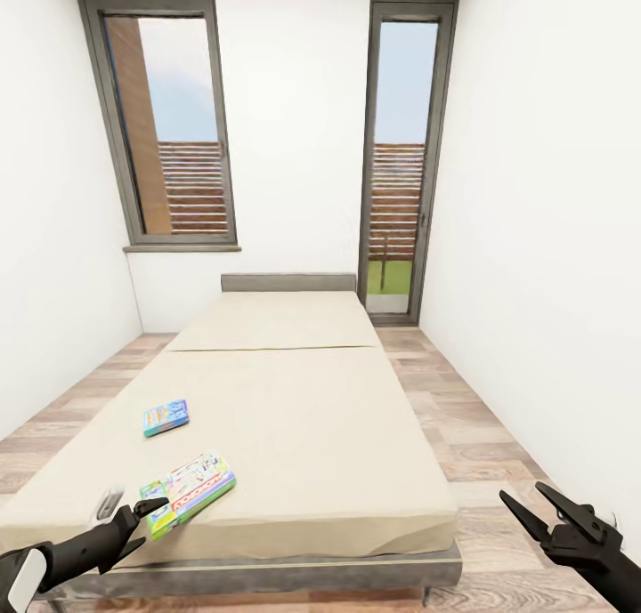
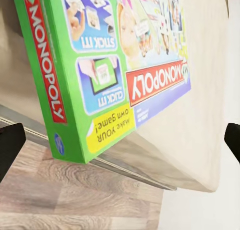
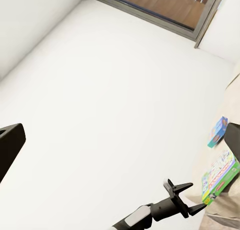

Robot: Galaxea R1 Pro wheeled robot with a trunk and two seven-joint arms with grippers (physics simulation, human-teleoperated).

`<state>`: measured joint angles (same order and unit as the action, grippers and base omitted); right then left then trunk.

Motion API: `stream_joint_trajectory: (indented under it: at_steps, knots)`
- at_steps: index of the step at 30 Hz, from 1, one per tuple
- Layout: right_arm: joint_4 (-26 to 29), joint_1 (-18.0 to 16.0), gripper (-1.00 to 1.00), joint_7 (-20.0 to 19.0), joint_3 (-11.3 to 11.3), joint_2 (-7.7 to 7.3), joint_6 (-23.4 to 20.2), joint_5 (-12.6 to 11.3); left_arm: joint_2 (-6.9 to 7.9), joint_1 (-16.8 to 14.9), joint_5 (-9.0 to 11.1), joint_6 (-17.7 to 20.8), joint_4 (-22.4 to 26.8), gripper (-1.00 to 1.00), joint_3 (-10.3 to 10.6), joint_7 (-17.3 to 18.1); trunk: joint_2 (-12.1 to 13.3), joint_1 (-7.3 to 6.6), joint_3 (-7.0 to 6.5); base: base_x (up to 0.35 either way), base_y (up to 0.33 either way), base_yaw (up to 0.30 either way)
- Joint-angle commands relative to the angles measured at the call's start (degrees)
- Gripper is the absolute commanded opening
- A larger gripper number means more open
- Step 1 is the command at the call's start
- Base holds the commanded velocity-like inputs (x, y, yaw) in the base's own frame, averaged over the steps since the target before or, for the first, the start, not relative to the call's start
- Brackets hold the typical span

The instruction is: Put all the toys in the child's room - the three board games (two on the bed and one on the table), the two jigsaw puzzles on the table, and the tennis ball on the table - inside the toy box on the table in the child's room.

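While I hover at the bed [image 1: 294, 417]:
My left hand [image 1: 153, 517]: wide open, holding nothing.
Green-edged board game [image 1: 189, 491]: just beyond its fingertips, at the mattress edge.
Light blue board game [image 1: 166, 417]: farther on.
My right hand [image 1: 545, 512]: spread, empty.

Green-edged Monopoly box [image 2: 107, 64]: lies flat on beige bed [image 2: 200, 135], corner overhanging bed's edge; plank floor [image 2: 75, 195] beneath; black fingertips [image 2: 9, 145] spread wide.
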<state>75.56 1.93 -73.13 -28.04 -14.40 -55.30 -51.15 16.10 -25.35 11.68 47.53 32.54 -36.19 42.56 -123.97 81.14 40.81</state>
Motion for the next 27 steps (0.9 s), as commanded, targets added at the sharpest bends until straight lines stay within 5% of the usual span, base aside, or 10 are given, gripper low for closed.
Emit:
stream_joint_trajectory:
  at_steps: [1, 14, 27]
  knots:
    - [0.0, 0.0, 1.00, 0.0, 0.0, -0.02, -0.3, -0.2, -0.02, -0.1, -0.1, 0.3, 0.0, 1.00, -0.2, 0.2, -0.4, 0.21, 0.23, 0.000, 0.000, 0.000]
    - [0.0, 0.0, 1.00, 0.0, 0.0, 0.10, -0.3, -0.2, 0.03, -0.1, -0.1, 0.3, 0.0, 1.00, -0.2, 0.2, -2.4, 1.31, 1.13, 0.000, 0.000, 0.000]
    - [0.0, 0.0, 1.00, 0.0, 0.0, 0.16, -0.3, -0.2, -0.02, -0.1, 0.0, 0.3, 0.0, 1.00, -0.2, 0.2, -7.2, 3.95, 3.28, 0.000, 0.000, 0.000]
